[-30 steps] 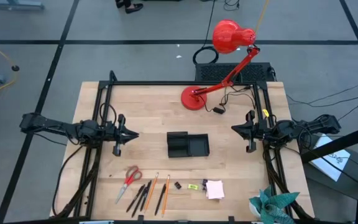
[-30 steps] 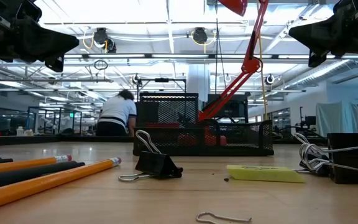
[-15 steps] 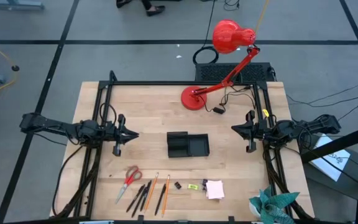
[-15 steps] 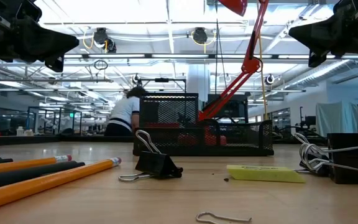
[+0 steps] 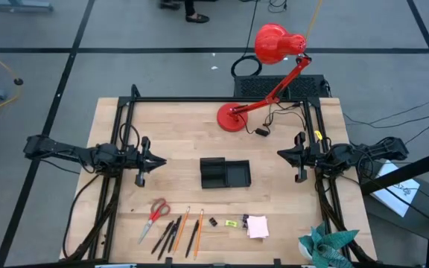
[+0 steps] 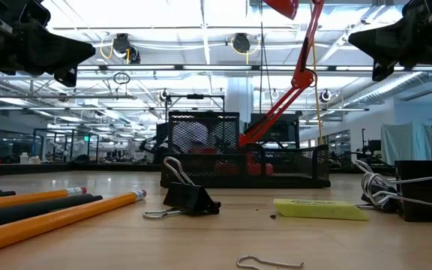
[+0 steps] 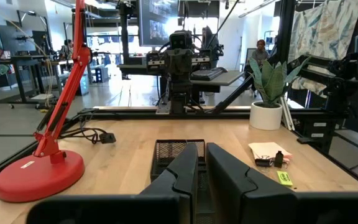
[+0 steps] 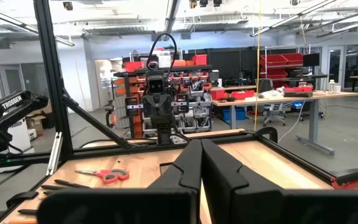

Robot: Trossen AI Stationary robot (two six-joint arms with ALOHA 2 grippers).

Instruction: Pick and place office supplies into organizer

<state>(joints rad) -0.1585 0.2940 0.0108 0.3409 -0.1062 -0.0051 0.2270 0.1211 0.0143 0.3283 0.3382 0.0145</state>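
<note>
- High view: my left claw (image 5: 157,161) and right claw (image 5: 282,154) both hover at mid-bench, either side of the organizer (image 5: 225,173), well apart from it. Supplies lie in a row along the near edge: scissors (image 5: 156,214), pencils (image 5: 179,229), sticky-note pad (image 5: 257,226). Scissors and pencils sit toward the left arm's side, long axes running roughly near-to-far and slightly slanted; I judge the left arm nearer to them, the right nearer to the pad.
- Low view: pencils (image 6: 58,210) lie flat in front, a binder clip (image 6: 188,198) next to them, organizer (image 6: 246,160) behind; nothing in it that I can see.
- Left wrist view: left claw (image 7: 201,163) slightly open, holding nothing, pointing at the organizer (image 7: 166,149).
- Right wrist view: right claw (image 8: 200,158) together, holding nothing; scissors (image 8: 104,175) off to one side, ahead.
</note>
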